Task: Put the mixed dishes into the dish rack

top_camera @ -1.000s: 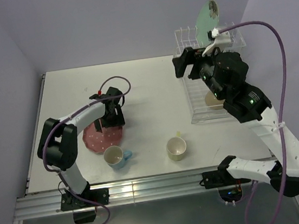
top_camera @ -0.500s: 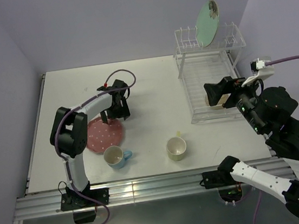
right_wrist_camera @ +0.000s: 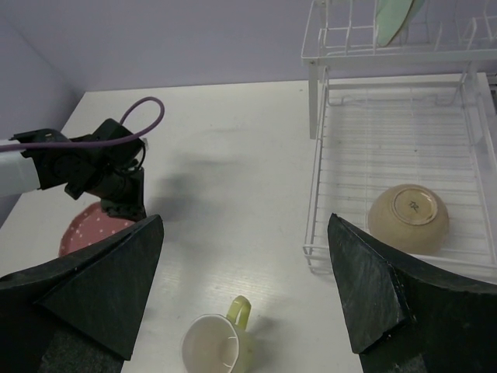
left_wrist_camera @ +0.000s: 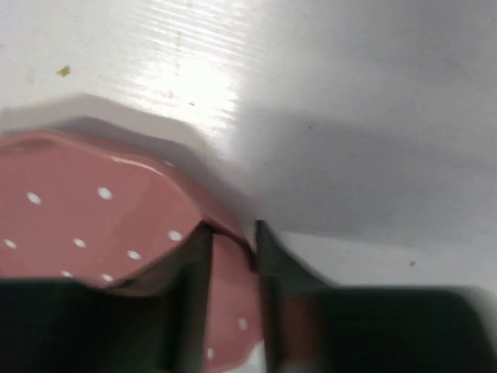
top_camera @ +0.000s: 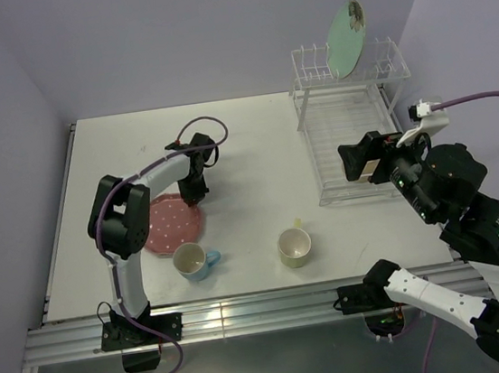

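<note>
The pink white-dotted plate (top_camera: 170, 225) (left_wrist_camera: 85, 210) lies on the table at the left. My left gripper (top_camera: 193, 193) (left_wrist_camera: 231, 233) is shut on its far right rim, one finger inside and one outside. The mint-green plate (top_camera: 345, 40) (right_wrist_camera: 392, 19) stands upright in the dish rack's (top_camera: 336, 153) (right_wrist_camera: 365, 155) upper holder. The cream bowl (right_wrist_camera: 408, 217) lies upside down in the lower basket. My right gripper (top_camera: 360, 159) (right_wrist_camera: 245, 221) hangs open and empty above the rack's near edge. The blue mug (top_camera: 192, 262) and the yellow-green mug (top_camera: 294, 246) (right_wrist_camera: 213, 350) stand on the table near the front.
The blue mug stands just in front of the pink plate, close to its near rim. The handle of the yellow-green mug points toward the back. A purple wall runs along the back and both sides of the table.
My left gripper has shut on the pink plate's rim after standing open over it. The right arm has drawn back from the rack's upper tier toward the near side.
</note>
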You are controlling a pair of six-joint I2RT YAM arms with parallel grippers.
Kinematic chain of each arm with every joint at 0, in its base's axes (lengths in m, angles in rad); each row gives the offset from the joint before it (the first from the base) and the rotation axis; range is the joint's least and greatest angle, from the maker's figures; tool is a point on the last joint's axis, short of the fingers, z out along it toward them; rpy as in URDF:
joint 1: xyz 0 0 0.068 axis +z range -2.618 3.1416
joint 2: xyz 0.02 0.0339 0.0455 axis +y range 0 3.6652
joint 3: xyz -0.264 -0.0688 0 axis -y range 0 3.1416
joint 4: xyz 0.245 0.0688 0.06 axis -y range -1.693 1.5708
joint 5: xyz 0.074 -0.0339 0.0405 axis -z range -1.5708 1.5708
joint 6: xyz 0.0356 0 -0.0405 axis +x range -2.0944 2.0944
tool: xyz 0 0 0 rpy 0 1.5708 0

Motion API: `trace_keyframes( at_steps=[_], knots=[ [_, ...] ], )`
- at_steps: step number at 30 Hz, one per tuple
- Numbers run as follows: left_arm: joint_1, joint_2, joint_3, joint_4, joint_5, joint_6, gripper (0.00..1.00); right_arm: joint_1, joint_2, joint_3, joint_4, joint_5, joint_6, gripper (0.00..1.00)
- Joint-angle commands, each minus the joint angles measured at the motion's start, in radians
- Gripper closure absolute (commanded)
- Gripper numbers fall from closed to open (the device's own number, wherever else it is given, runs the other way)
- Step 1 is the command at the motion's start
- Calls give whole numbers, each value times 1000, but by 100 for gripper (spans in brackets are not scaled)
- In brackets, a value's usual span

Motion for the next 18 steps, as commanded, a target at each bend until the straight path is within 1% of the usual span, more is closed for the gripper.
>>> trace_keyframes(
  at_steps=[1,2,4,7,8,9,13,18],
  knots=[
    [6,23,-34,15,49,-3,88,5,48,8,5,-48,7,7],
    [11,8,-43,21,67,-9,100,5,63,9,0,-63,9,7],
    [19,-11,-53,33,89,-8,100,5,110,11,-3,-120,13,7],
    [25,-46,-21,23,115,-2,100,5,182,-6,2,-208,24,7],
    [26,-79,-11,24,132,-6,100,6,199,-15,8,-224,30,7],
    [31,-96,-4,27,181,-11,100,8,227,-24,17,-236,36,7],
    [45,-175,59,30,305,-55,100,9,278,-95,101,-282,61,7],
    [43,-285,93,75,462,-160,100,11,356,-144,178,-355,82,7]
  ],
)
